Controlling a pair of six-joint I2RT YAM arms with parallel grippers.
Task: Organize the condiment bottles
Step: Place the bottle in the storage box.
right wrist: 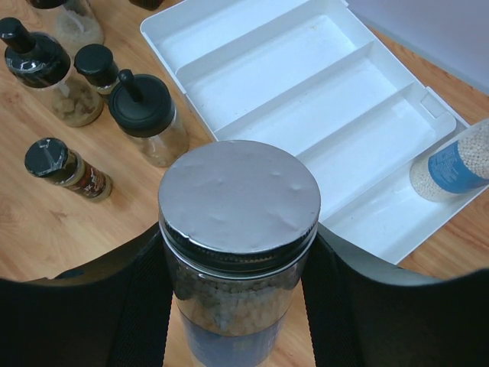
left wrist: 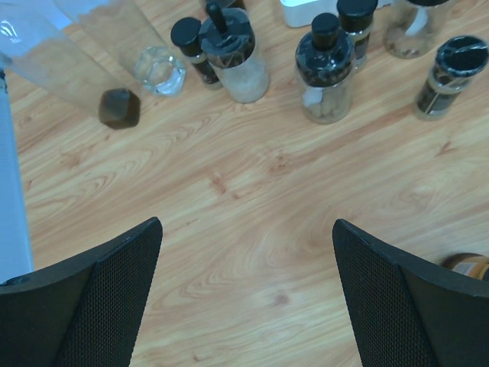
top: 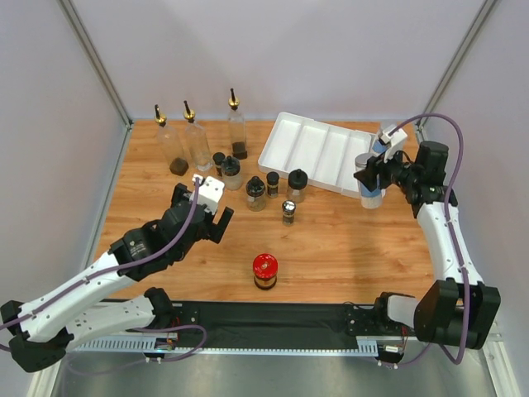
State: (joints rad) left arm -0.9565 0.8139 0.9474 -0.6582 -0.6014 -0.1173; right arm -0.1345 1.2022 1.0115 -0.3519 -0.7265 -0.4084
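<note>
Three tall clear pourer bottles (top: 196,136) stand at the back left. Several black-capped jars (top: 255,193) cluster mid-table, also in the left wrist view (left wrist: 325,69). A red-lidded jar (top: 264,270) stands alone near the front. My left gripper (top: 200,211) is open and empty over bare wood (left wrist: 247,252), just short of the cluster. My right gripper (right wrist: 237,306) is shut on a silver-lidded jar (right wrist: 238,199) of pale grains, at the tray's near right corner (top: 369,180). Its base is clear of the table.
The white divided tray (top: 318,153) lies at the back right. A blue-labelled jar (right wrist: 451,164) stands in the tray's end compartment. Grey walls close the back and sides. Bare wood lies around the red-lidded jar.
</note>
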